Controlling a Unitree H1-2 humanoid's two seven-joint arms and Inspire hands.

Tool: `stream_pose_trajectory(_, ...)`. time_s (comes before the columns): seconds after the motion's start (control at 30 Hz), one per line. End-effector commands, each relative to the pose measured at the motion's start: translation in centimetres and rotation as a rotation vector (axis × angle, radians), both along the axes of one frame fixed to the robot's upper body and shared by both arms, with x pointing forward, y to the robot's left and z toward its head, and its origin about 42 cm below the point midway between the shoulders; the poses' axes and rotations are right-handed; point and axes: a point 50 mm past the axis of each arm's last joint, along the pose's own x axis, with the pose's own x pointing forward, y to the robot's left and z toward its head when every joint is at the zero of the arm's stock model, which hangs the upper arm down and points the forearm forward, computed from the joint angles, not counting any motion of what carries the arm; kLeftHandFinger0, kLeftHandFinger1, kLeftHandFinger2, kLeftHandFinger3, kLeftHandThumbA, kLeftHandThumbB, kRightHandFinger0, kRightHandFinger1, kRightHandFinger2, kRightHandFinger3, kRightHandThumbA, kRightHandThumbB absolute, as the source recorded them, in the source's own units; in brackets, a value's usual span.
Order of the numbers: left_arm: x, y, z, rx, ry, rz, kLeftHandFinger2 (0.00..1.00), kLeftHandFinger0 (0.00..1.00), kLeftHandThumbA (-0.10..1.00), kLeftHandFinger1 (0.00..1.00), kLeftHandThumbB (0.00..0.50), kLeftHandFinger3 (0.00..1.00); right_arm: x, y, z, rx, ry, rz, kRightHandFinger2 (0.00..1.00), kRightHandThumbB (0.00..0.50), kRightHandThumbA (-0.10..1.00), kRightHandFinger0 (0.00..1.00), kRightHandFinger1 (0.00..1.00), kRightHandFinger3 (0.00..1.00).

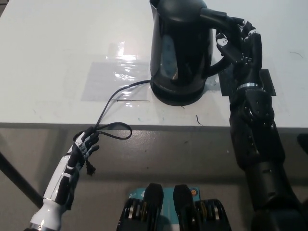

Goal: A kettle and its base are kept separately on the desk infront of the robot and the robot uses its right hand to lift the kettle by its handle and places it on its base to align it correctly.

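At the lower left, the white left robot hand [85,145] hangs below the tabletop [43,62] edge, out of the work. Its digits are loosely curled by the black power cord [111,98], which loops just beside them; whether it is gripping the cord or only touching it is hard to tell from this angle. The cord runs up over the edge and across the surface to the base [176,97], so the base's position is tied to that lead.

Next along, a clear sheet of tape or plastic [113,77] lies flat on the tabletop, probably marking where the setup belongs.

In the middle stands the black kettle [180,48], upright and resting on the base, whose round rim shows beneath it. The body looks centred over the rim, which suggests it is seated, though the contact itself is hidden.

To the right, the black right robot hand [239,45] is wrapped around the kettle's handle [221,29], its digits closed on it from the outer side. That hold keeps the kettle vertical and lets the wrist twist it for alignment. The forearm rises from the bottom right over a dark mat [264,82] on the tabletop. My judgement is that the placing is nearly done, with release remaining.
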Motion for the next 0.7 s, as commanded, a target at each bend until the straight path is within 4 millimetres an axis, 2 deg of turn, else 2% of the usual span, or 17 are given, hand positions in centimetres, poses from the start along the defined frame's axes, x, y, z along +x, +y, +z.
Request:
stream_pose_trajectory(0.0, 0.1, 0.3, 1.1, 0.023, -0.042, -0.018, 1.00, 1.00, 1.00, 1.00, 0.094, 1.00, -0.9, 0.8, 4.7, 0.076, -0.232, 0.028, 0.46, 0.115, -0.10, 0.00, 0.16, 0.13)
stream_pose_trajectory(0.2, 0.3, 0.2, 1.1, 0.020, -0.050, -0.021, 1.00, 1.00, 1.00, 1.00, 0.091, 1.00, -1.5, 0.8, 4.2, 0.063, -0.228, 0.034, 0.44, 0.106, -0.10, 0.00, 0.14, 0.10)
stream_pose_trajectory(0.3, 0.3, 0.2, 1.2, 0.021, -0.050, -0.017, 1.00, 1.00, 1.00, 1.00, 0.091, 1.00, -1.8, 0.9, 3.8, 0.067, -0.224, 0.034, 0.46, 0.108, -0.10, 0.00, 0.15, 0.15)
stream_pose_trajectory(0.63, 0.3, 0.2, 1.1, 0.019, -0.050, -0.026, 1.00, 1.00, 1.00, 1.00, 0.089, 1.00, -1.8, 0.9, 3.3, 0.046, -0.208, 0.023, 0.42, 0.104, -0.10, 0.00, 0.12, 0.17)
stream_pose_trajectory(0.67, 0.3, 0.3, 1.1, 0.014, -0.048, -0.024, 1.00, 1.00, 0.99, 1.00, 0.090, 1.00, -1.7, 0.9, 3.3, 0.048, -0.203, 0.025, 0.42, 0.092, -0.10, 0.00, 0.12, 0.18)
